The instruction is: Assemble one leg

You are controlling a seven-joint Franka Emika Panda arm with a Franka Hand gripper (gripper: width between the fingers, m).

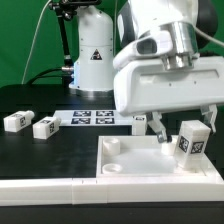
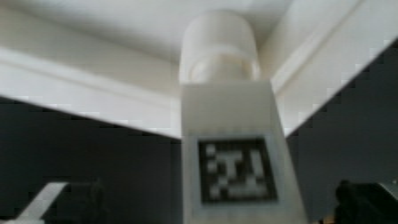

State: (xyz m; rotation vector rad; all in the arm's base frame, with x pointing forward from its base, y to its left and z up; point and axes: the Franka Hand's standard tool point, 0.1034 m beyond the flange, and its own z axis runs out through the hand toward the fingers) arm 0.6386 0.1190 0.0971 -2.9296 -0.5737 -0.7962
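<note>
My tool (image 1: 182,128) hangs with its jaws spread wide on either side of the leg (image 1: 192,141), gripping nothing. The leg stands upright at a corner of the large white panel (image 1: 130,165), which lies at the near edge of the black surface (image 1: 40,150). In the wrist view the leg (image 2: 228,120) rises straight from a round corner socket, its marker tag facing the camera and my fingertips (image 2: 45,203) clear of both its sides. I judge the leg placed and let go; whether it is seated fully home I cannot tell, as the wrist view is blurred at the joint. Three spare legs (image 1: 30,124) lie loose near the surface's far edge, beside the marker board (image 1: 92,117). What is left, at most, is backing away and checking the fit.
</note>
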